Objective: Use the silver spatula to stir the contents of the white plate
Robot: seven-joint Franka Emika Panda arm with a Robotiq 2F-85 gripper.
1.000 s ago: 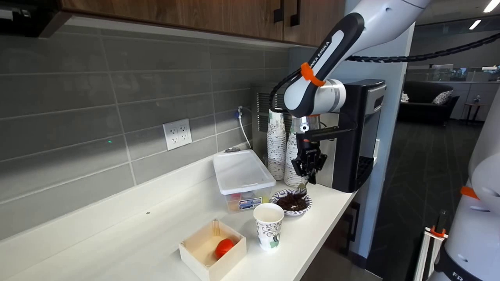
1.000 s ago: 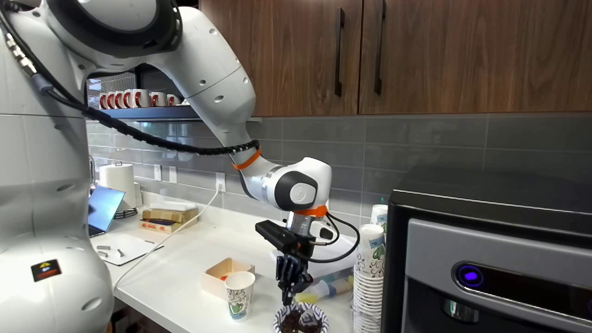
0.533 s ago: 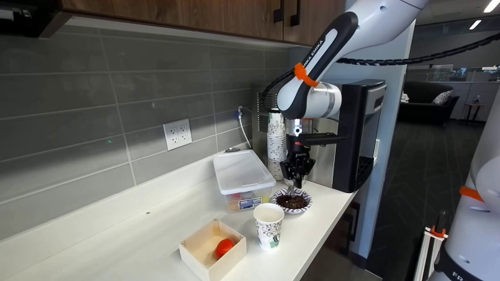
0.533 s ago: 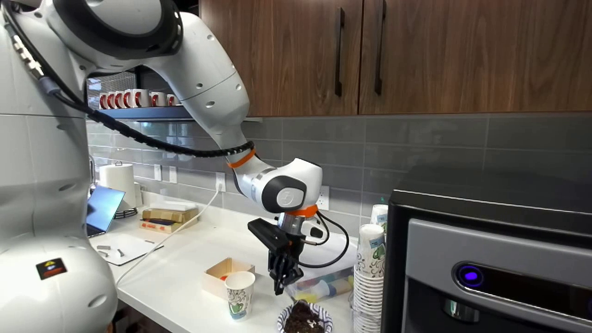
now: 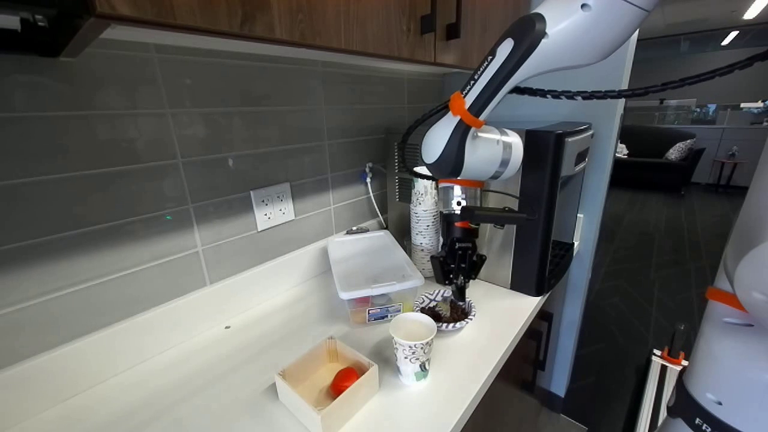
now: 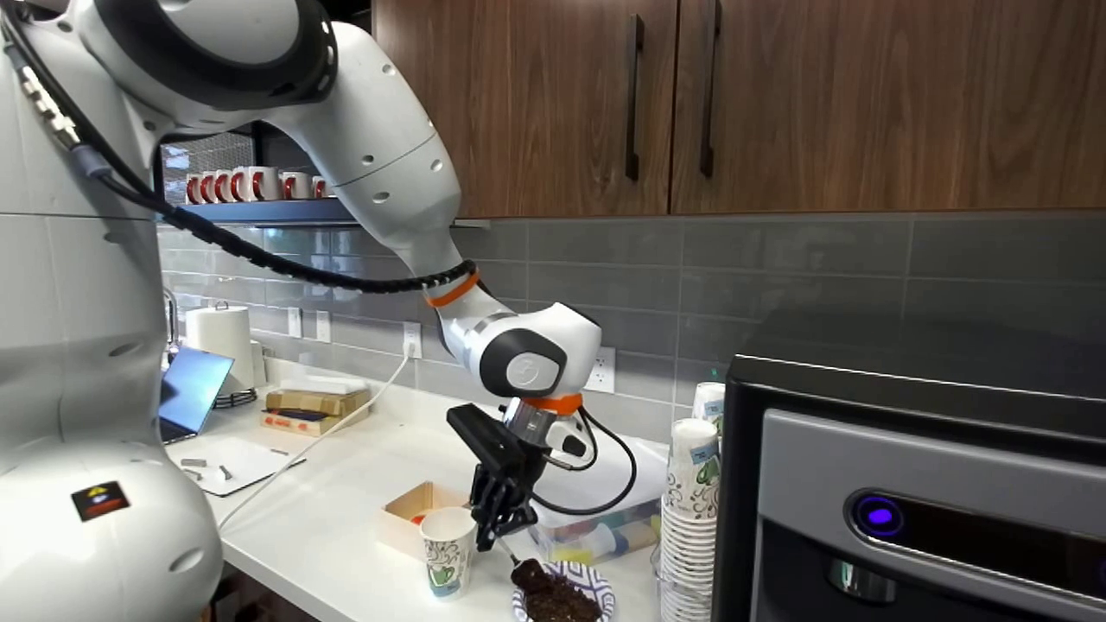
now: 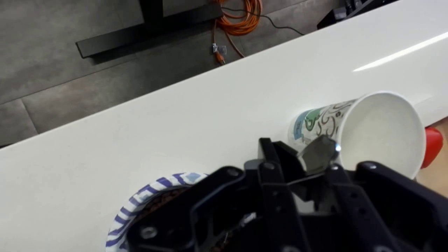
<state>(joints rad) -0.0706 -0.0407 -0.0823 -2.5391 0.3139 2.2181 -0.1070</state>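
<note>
My gripper [image 5: 459, 293] is shut on the silver spatula [image 6: 508, 550], just above the edge of the white plate. The gripper also shows in an exterior view [image 6: 486, 542] and in the wrist view [image 7: 299, 157]. The spatula slants from the fingers down into the plate, with a dark clump at its low end. Its upper end [image 7: 320, 152] sticks out between the fingers in the wrist view. The white plate [image 6: 589, 577] has a blue-purple patterned rim [image 7: 122, 217] and holds dark reddish-brown crumbly contents [image 6: 560, 602]. In the wrist view the fingers hide much of the plate.
A patterned paper cup [image 5: 414, 354] stands close to the plate. A lidded tub [image 5: 375, 270] and stacks of cups [image 5: 425, 228] stand behind it, beside a black machine [image 5: 558, 204]. A wooden box [image 5: 324, 390] holds a red item. The counter's front edge [image 5: 504, 366] is near.
In both exterior views my gripper has moved left with the spatula, and lower lately in one. The spatula now slants more. The contents have shifted, and the plate has moved slightly.
</note>
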